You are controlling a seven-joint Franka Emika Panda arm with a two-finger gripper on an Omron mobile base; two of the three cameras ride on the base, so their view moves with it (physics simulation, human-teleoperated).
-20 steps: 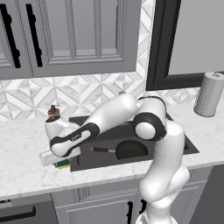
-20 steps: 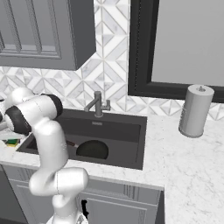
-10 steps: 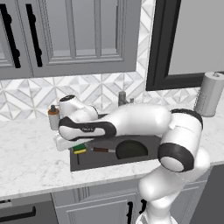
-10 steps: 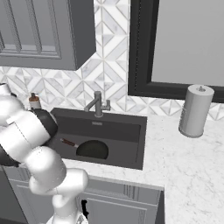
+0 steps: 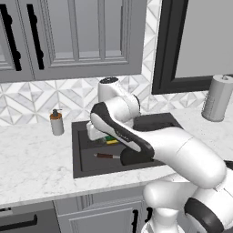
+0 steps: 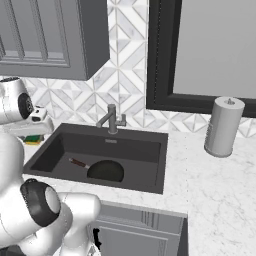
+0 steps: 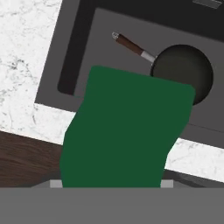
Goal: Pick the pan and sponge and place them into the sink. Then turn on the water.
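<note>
1. The pan (image 6: pixel 106 171) is seen lying on the floor of the dark sink (image 6: pixel 150 145), at the centre-left of the right base view, with its reddish-brown handle pointing toward the left of the frame.
2. In the left base view the pan (image 5: pixel 132 157) is largely covered by the white arm, and its handle is seen at the centre of the frame, on the sink (image 5: pixel 82 150) floor.
3. The sponge (image 5: pixel 110 139) is held in the gripper (image 5: pixel 103 135) above the left part of the basin, just left of centre in the left base view; its green and yellow layers are seen beside the white hand.
4. In the right base view the sponge (image 6: pixel 34 139) is seen at the left edge of the frame, over the sink's left rim, under the gripper (image 6: pixel 31 131).
5. In the hand view the green face of the sponge (image 7: pixel 127 131) covers the middle and lower frame; the finger tips are seen on either side of it at the bottom, and the jaws are closed on it.
6. The pan (image 7: pixel 186 72) is seen at the upper right of the hand view, inside the sink (image 7: pixel 65 65).
7. The grey faucet (image 6: pixel 111 119) is seen behind the basin, at the centre of the right base view.
8. A soap bottle (image 5: pixel 56 123) is seen on the counter (image 5: pixel 32 164) at the left, and a paper towel roll (image 6: pixel 223 127) at the right.
</note>
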